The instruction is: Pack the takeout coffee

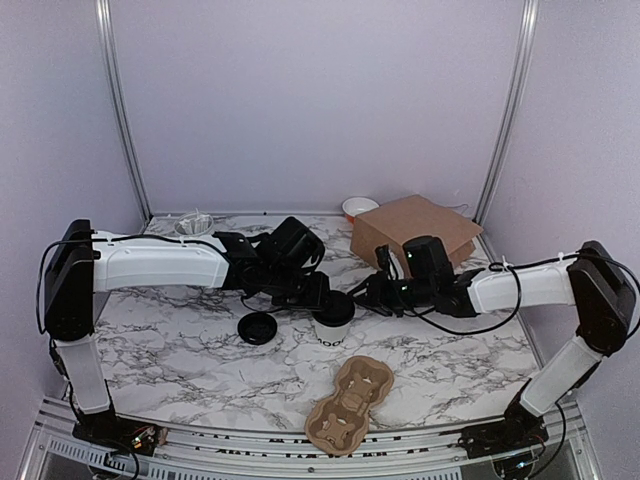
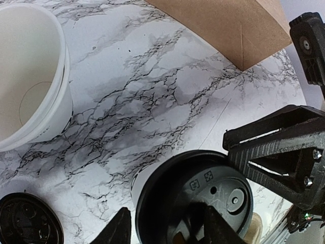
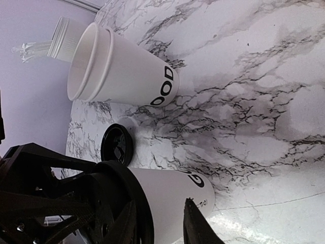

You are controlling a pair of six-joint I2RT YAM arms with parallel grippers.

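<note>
1. Left gripper (image 2: 166,221) has its fingers spread, sitting right over the cup's black lid. Right gripper (image 3: 160,216) is at the right edge of the cup's lid, but I can't tell if it's squeezing.
2. Takeout coffee (image 1: 333,315) stands upright mid-table (image 1: 180,350), on white marble-look top.
3. Plain lilac walls (image 1: 300,100) behind.

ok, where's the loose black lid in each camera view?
Top external: loose lid left of centre, lying flat.
Left wrist: loose lid in the bottom-left corner, cut off by the edge.
Right wrist: loose lid left of middle.
Shared landmark: the lidded cup right beside it.
</note>
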